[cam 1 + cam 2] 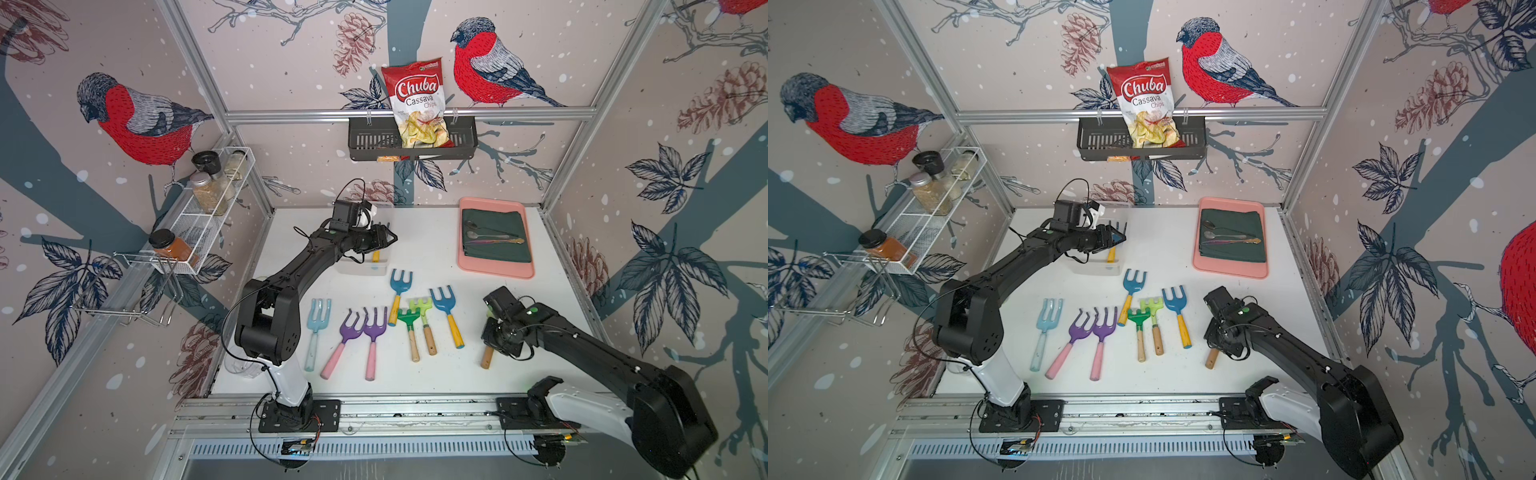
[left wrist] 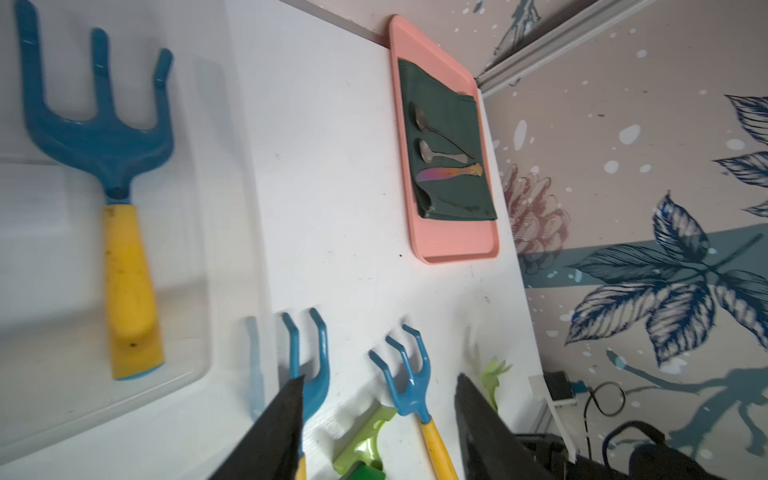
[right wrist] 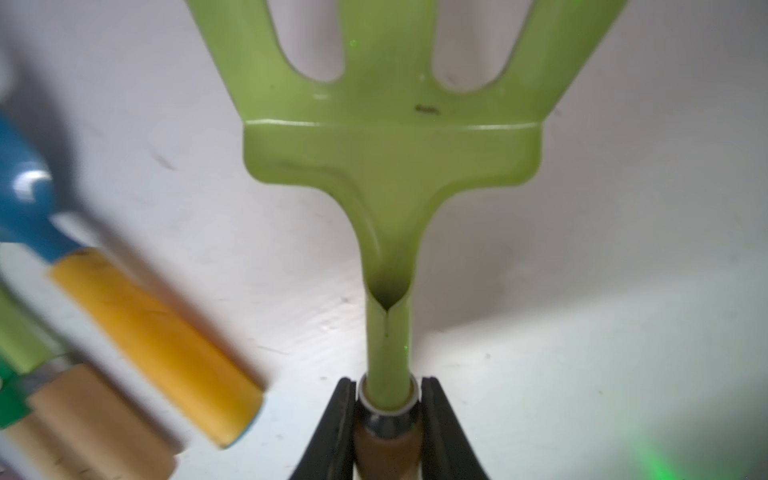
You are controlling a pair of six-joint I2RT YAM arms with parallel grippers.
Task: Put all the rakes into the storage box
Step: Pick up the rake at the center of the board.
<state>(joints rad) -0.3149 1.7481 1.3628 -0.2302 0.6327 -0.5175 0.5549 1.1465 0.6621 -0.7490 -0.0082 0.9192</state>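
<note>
The light-green rake (image 3: 390, 166) is resting low at the white table (image 1: 436, 257), to the right of the row of other rakes (image 1: 446, 316) and well apart from the storage box (image 1: 361, 268). The right gripper (image 3: 388, 386) is clamping it where the green neck meets the wooden handle. The storage box is sitting toward the back of the table, holding a blue rake (image 2: 99, 137) with a yellow handle. The left gripper (image 1: 388, 239) is hovering above the box, its jaws standing apart and gripping nothing.
</note>
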